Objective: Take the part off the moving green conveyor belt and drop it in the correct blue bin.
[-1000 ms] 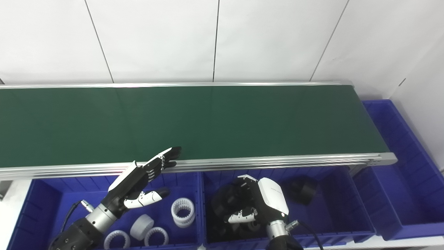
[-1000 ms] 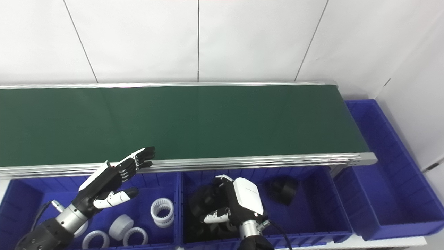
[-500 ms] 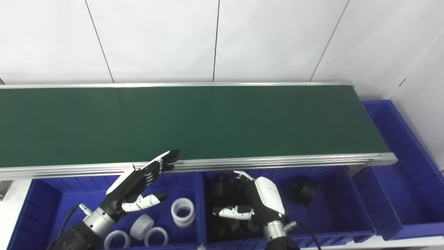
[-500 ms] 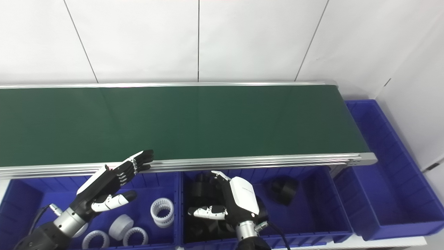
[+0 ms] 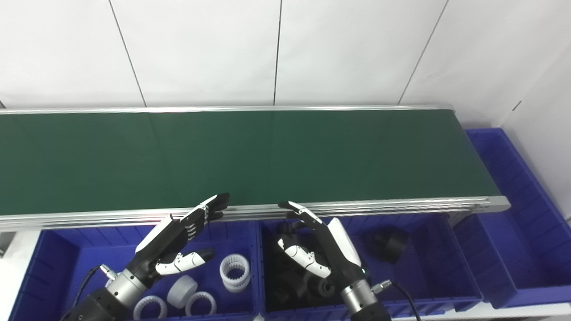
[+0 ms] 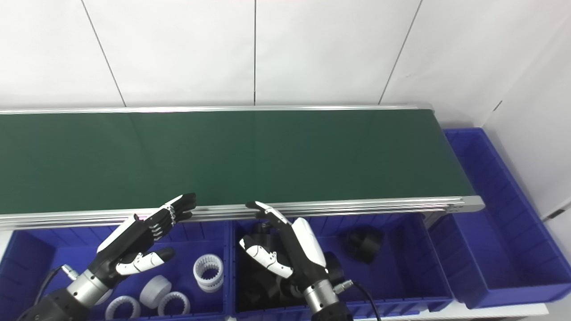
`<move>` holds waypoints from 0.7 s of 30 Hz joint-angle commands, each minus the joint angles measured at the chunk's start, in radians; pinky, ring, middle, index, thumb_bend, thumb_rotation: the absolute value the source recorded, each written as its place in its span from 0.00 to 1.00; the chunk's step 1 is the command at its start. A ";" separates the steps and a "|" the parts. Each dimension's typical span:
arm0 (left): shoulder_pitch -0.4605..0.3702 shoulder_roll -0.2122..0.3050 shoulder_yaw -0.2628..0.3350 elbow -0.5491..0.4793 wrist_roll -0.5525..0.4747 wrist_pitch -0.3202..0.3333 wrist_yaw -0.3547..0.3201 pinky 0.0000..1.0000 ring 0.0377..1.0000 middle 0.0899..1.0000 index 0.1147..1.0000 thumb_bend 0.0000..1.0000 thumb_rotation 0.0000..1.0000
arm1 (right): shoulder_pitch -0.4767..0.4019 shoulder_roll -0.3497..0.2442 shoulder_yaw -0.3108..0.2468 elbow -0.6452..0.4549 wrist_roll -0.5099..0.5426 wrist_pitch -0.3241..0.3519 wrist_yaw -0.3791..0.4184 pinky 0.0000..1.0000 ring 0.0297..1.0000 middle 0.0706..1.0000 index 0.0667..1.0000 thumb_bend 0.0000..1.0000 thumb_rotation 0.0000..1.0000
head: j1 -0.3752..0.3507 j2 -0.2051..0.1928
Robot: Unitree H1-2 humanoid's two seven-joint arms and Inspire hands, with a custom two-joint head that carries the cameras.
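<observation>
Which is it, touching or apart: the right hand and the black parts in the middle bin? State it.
Apart. In both eye views the right hand, fingers spread, overlaps the black parts in the middle bin, but it has risen clear of them.

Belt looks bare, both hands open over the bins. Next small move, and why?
Probably hold both hands poised at the belt's near rail and wait. The green belt carries no part in view, the left hand hangs open over the bin of white rings, and the right hand hangs open over the bin of black parts, holding nothing.
</observation>
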State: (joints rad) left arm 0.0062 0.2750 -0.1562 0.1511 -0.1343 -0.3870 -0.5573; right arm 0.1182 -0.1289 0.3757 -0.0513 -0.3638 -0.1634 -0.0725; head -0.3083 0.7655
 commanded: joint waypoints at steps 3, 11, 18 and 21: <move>0.001 0.002 -0.001 -0.044 0.000 -0.015 0.016 0.96 0.98 0.99 0.96 0.42 0.63 | -0.009 0.000 -0.013 -0.057 0.025 -0.056 0.037 0.89 0.94 0.96 0.95 0.47 0.99 | 0.012 -0.007; 0.011 0.000 -0.005 -0.020 0.036 -0.066 0.026 0.95 0.98 0.99 0.96 0.41 0.64 | 0.001 -0.007 -0.018 -0.074 0.026 -0.066 0.078 0.90 0.95 0.99 0.97 0.45 1.00 | 0.054 -0.076; 0.023 -0.004 -0.005 -0.007 0.072 -0.081 0.037 0.97 0.99 1.00 0.97 0.42 0.68 | 0.020 -0.009 -0.021 -0.059 0.006 -0.097 0.074 0.90 0.96 0.99 0.97 0.44 1.00 | 0.083 -0.111; 0.029 -0.006 -0.003 -0.009 0.078 -0.081 0.041 0.98 0.99 1.00 0.97 0.43 0.69 | 0.024 -0.008 -0.026 -0.058 -0.004 -0.105 0.073 0.91 0.96 1.00 0.97 0.44 1.00 | 0.086 -0.113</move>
State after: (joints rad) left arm 0.0458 0.2663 -0.1615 0.1581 -0.0554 -0.4271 -0.5329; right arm 0.1493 -0.1387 0.3576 -0.0856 -0.3638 -0.2084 0.0074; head -0.2224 0.6535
